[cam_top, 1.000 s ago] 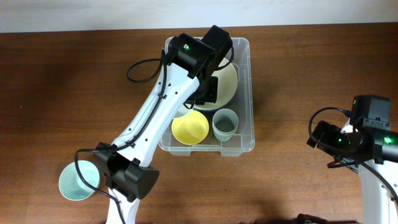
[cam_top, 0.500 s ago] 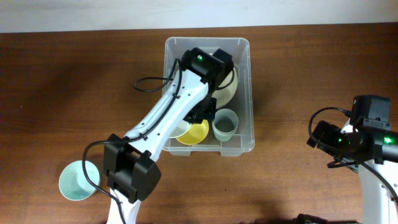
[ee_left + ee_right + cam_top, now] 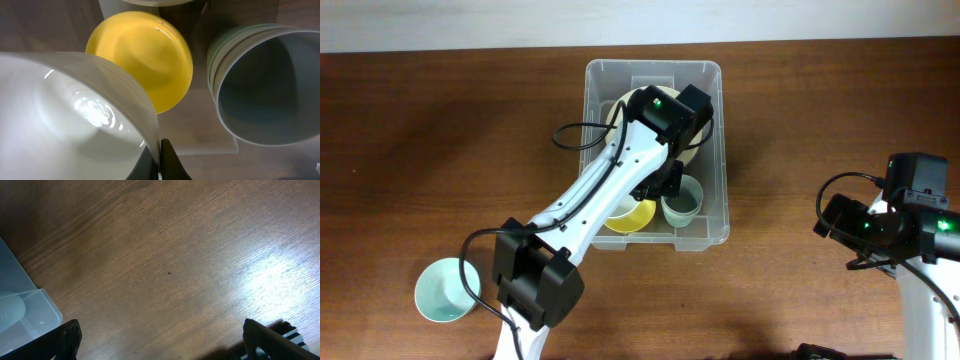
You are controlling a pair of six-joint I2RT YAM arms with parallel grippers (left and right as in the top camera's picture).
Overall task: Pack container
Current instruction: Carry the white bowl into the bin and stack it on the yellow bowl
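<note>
The container (image 3: 715, 70) sits mid-table (image 3: 440, 150), holding a yellow bowl (image 3: 145, 55), a grey cup (image 3: 270, 90) and what looks like a cream plate (image 3: 698, 148). The left jaws pinch a white bowl (image 3: 65, 115) by its rim above them, and the right jaws gape empty. A teal bowl (image 3: 445, 290) is left outside.

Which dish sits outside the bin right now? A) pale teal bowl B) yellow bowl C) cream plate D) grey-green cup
A: the pale teal bowl stands on the table at its front left, well apart from the container, and the other three lie inside it.

Prob. robot lab: cabled arms (image 3: 605, 185) on wood table (image 3: 430, 150).
</note>
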